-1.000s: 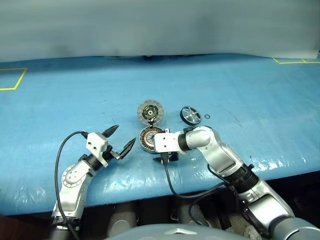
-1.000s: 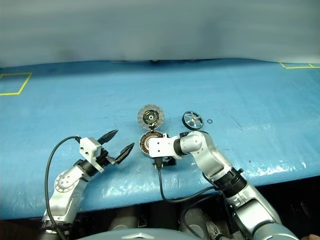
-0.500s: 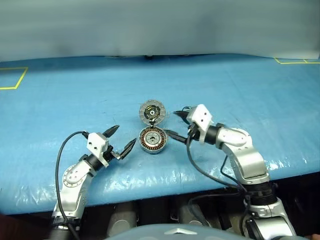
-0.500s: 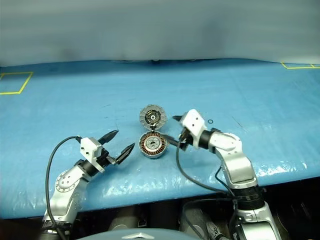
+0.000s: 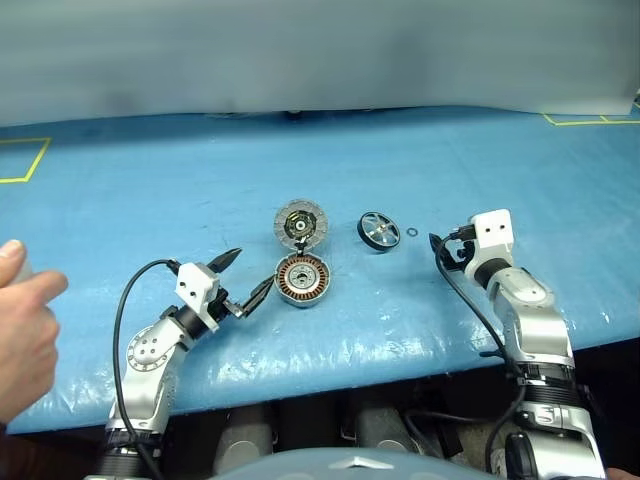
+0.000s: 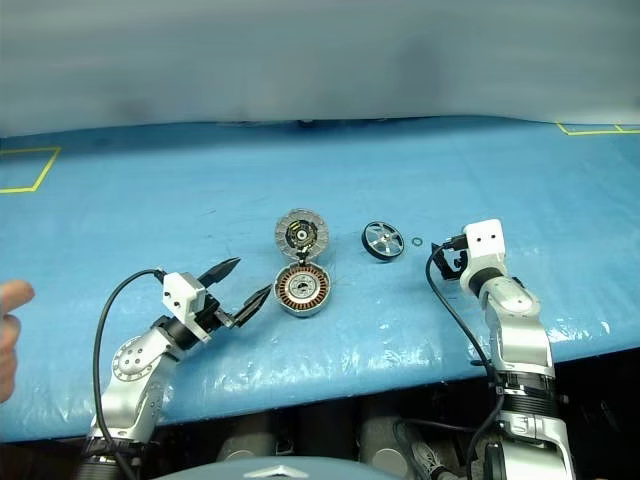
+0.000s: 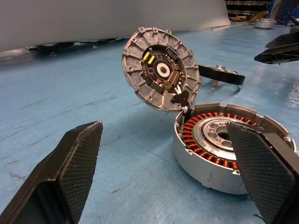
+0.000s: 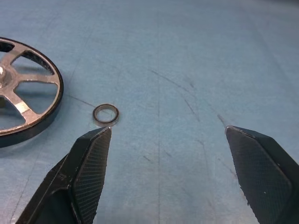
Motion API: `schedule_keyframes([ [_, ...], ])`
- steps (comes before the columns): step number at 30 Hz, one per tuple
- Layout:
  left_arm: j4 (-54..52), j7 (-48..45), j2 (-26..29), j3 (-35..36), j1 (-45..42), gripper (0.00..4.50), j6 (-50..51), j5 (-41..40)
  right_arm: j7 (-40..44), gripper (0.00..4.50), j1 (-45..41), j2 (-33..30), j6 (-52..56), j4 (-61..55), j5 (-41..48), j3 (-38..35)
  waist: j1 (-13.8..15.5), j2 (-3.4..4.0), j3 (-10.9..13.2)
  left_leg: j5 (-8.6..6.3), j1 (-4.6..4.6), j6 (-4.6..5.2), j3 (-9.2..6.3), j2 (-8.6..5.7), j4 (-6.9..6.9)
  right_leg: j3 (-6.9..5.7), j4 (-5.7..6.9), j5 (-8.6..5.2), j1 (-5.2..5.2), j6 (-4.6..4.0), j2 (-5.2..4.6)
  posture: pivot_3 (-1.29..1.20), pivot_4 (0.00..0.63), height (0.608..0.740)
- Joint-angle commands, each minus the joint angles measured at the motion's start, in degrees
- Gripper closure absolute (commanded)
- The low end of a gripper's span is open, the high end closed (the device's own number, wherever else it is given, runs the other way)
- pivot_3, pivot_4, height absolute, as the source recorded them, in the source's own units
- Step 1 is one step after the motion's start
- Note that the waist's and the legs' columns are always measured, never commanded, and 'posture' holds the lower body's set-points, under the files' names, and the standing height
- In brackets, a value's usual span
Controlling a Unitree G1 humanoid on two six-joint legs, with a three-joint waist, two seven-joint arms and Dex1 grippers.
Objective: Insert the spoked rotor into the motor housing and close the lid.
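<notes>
The motor housing [image 5: 302, 279] is a round, shallow, silver-grey metal cup lying flat on the blue plastic-sheeted table [image 5: 420, 170], open side up. Inside it, a ring of copper-brown windings surrounds a smooth silver centre hub.

The lid [image 5: 301, 222] is a ribbed grey disc joined to the housing's far edge. It stands raised and tilted back, its inner face towards the robot. That face shows radial ribs and a dark centre with small yellow and copper parts.

The spoked rotor [image 5: 380, 230] lies tilted on the table to the right of the lid, apart from the housing. It has a black outer rim with shiny silver spokes and hub. A small thin metal ring [image 5: 415, 234] lies just beyond it, on the side away from the housing.

The left gripper [image 5: 244, 280] sits just left of the housing, its textured black fingers spread wide and empty; the wrist view shows one finger [image 7: 261, 170] close in front of the housing wall. The right gripper [image 8: 163, 168] is well right of the housing, beyond the small ring, jaws spread and holding nothing.

A person's hand [image 5: 25, 335] is at the table's near-left edge, well left of the housing.
</notes>
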Motion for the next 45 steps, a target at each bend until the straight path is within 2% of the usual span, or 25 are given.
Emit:
schedule_keyframes([
  [1,-0.46,0.16,0.22,0.44,-0.05,0.00,-0.90,-0.10,0.54,0.43,-1.26,0.45,-2.53,1.75,1.41,0.54,0.03,0.00,0.00,0.00,0.00,0.00,0.00,0.00,0.00,0.02,0.00,0.01,0.00,0.01,0.00,0.00,0.150,0.740],
  [23,-1.14,1.26,0.59,0.95,0.83,0.00,-1.23,0.43,2.10,0.43,-13.20,2.42,-11.14,24.28,1.88,4.44,-0.11,0.02,-0.01,0.01,0.03,0.04,0.05,0.00,0.01,0.12,0.00,0.15,0.02,0.23,0.01,0.00,0.150,0.740],
  [26,-1.26,1.49,0.59,1.20,1.09,0.00,-1.37,0.52,2.47,1.06,-12.82,2.47,-10.38,24.86,2.46,4.36,-0.14,0.02,-0.01,0.01,0.07,0.04,0.06,0.01,0.01,0.13,0.00,0.16,0.05,0.24,0.01,0.00,0.150,0.740],
  [34,-1.15,1.45,0.69,1.17,1.12,0.00,-1.34,0.46,3.40,3.65,-8.23,2.30,-6.70,18.60,5.08,3.88,0.13,0.03,-0.07,0.01,0.11,0.05,0.05,0.00,0.01,0.14,-0.01,0.14,0.11,0.21,-0.02,0.00,0.150,0.740],
  [35,-1.11,1.42,0.71,1.14,1.06,0.00,-1.33,0.44,3.43,3.85,-7.68,2.29,-6.26,17.68,5.36,3.85,0.12,0.03,-0.07,0.01,0.11,0.05,0.04,0.00,0.01,0.13,-0.01,0.13,0.11,0.20,-0.03,0.00,0.150,0.740],
  [40,-0.89,0.34,1.06,0.98,1.04,0.00,-0.87,-0.31,3.87,3.86,-0.45,2.15,-3.24,5.91,8.44,2.76,0.22,0.07,-0.11,0.00,0.10,0.05,0.00,0.01,-0.03,0.10,-0.01,0.12,0.10,0.18,-0.04,0.00,0.150,0.740],
  [45,-0.52,-0.84,1.43,0.94,1.51,0.00,-0.79,-0.75,7.79,3.86,6.48,0.01,1.19,-6.35,11.40,4.52,0.13,0.09,-0.11,-0.01,0.09,0.06,0.02,0.00,-0.04,0.12,-0.03,0.07,0.07,0.12,-0.04,0.00,0.150,0.740],
])
